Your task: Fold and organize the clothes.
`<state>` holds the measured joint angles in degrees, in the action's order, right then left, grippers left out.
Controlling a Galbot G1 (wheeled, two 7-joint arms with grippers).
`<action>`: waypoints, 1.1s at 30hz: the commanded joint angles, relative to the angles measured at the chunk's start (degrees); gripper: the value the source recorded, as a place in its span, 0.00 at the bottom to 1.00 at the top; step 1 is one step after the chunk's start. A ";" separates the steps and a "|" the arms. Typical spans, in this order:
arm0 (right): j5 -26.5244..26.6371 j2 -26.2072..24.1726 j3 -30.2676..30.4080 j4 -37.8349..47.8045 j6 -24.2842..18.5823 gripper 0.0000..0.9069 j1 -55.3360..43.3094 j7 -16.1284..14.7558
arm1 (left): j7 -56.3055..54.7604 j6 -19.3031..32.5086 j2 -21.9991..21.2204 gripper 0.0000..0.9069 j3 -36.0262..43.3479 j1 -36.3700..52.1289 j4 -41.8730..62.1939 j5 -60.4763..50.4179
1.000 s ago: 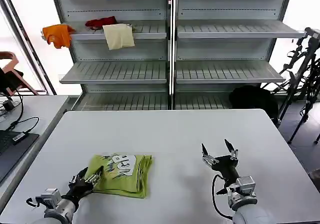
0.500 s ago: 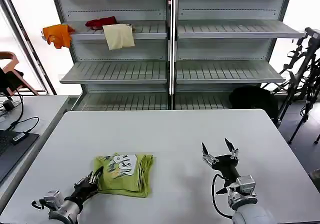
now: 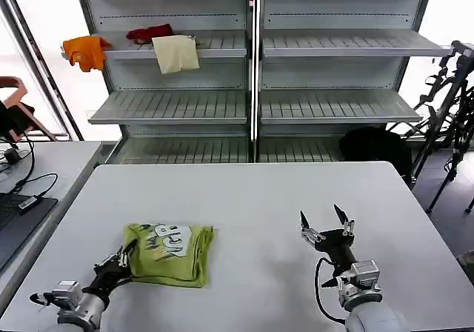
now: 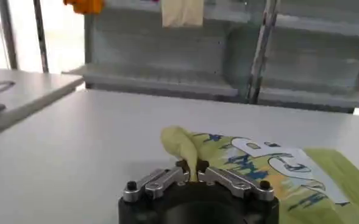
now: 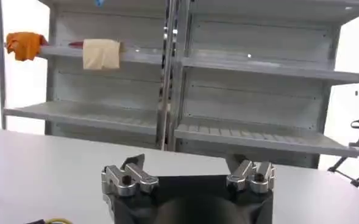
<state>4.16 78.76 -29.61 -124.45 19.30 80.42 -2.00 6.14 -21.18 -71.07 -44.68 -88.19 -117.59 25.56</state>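
Now we judge final tidying step: left gripper (image 4: 192, 172) pinches T-shirt (image 3: 169, 251) corner, folded bundle just ahead on table (image 3: 252, 198). Right gripper (image 3: 326, 229) idle, fingers spread. Next: drag T-shirt left, then release.

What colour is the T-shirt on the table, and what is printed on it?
The T-shirt is lime green with a white-and-dark printed graphic, clearest in the head view.

Left gripper (image 3: 124, 261) low at near-left, fingers pinched together. Right gripper (image 3: 326, 226) raised at near-right, fingers spread.
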 commanded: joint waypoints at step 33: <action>2.61 -1.34 -2.54 0.59 -2.17 1.00 2.83 0.10 | 8.28 -5.32 16.84 0.01 17.06 6.58 -9.98 -33.72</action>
<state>6.20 77.54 -31.36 -124.11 17.60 82.28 -2.01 14.93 -24.22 -52.55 -57.18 -83.47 -120.58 10.65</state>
